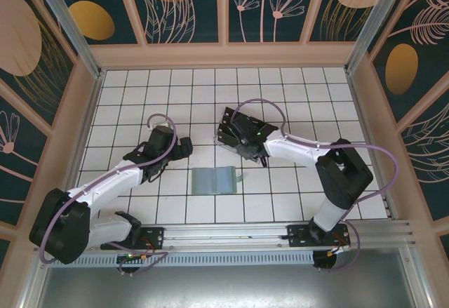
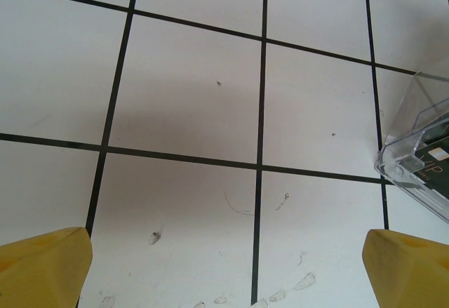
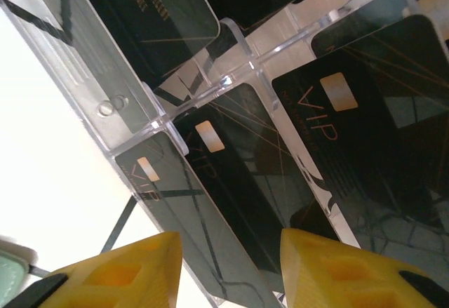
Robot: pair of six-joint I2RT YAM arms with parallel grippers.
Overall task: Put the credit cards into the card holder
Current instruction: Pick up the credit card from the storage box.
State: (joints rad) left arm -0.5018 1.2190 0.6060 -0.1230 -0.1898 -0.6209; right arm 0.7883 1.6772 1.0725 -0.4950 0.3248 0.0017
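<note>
From above, we see the credit cards point(image 1: 231, 122) in the clear rack point(image 1: 219, 139) at the right jaws, with the card holder point(image 1: 214, 180) open just nearer the bases. At the left wrist, the left jaws stand wide apart over the worktop point(image 2: 189, 97). At the right wrist, one card point(image 3: 238, 189) runs lengthwise between the half-spread right jaws; we cannot tell whether they pinch it.

Dark credit cards point(image 3: 231, 175) stand in a clear rack point(image 3: 112, 104); green card holder point(image 1: 214, 180) lies open nearby.

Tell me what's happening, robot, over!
Left gripper open over bare table. Right gripper straddling a credit card in the clear rack, grip unclear. Card holder lies open on the table. Rack dividers crowd the card.
</note>
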